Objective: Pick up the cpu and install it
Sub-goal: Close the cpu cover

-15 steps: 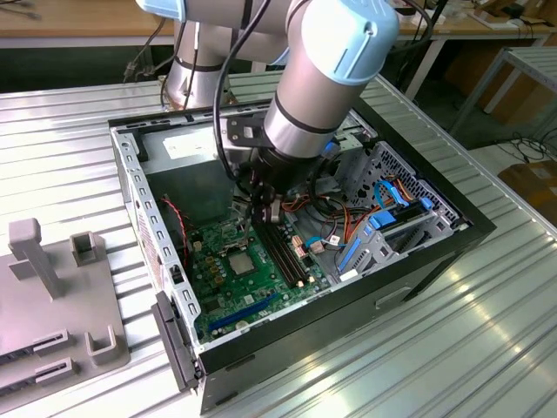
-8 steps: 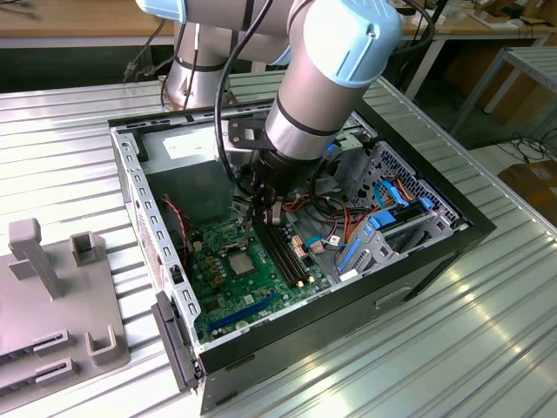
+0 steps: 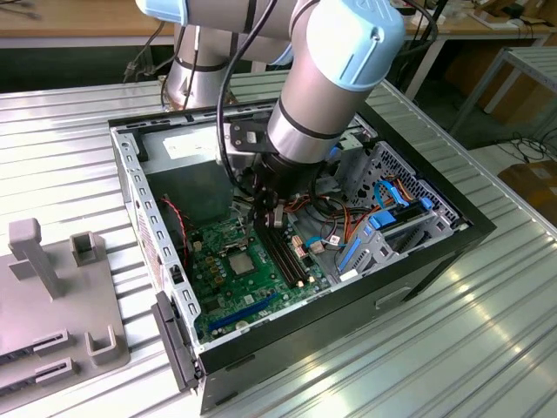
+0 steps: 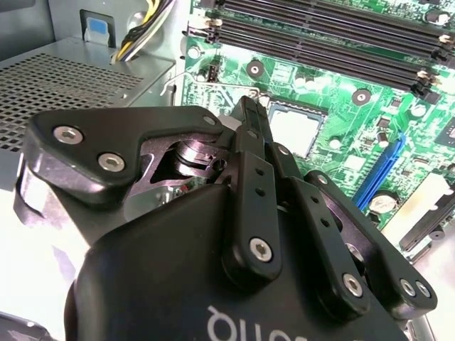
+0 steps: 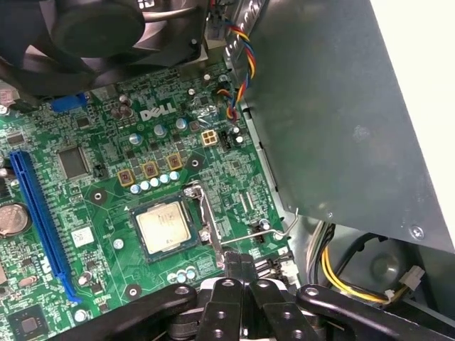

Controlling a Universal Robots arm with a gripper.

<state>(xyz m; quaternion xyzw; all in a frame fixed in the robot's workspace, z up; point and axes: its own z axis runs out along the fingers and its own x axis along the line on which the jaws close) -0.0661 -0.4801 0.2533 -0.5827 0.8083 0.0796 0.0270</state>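
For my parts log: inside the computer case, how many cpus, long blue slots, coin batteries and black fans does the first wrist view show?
cpu: 1
long blue slot: 1
coin battery: 1
black fan: 1
Total: 4

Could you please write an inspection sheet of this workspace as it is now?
Surface: ribbed metal table.
Job's things: cpu lies flat in its socket on the green board; socket lever is raised.
Clutter: grey plastic holder at the exterior view's left.
Tool: tool is shut, holds nothing, and is beside the socket.
Cables: coloured wires near the fan; yellow cable.
Surroundings: open computer case; benches behind.
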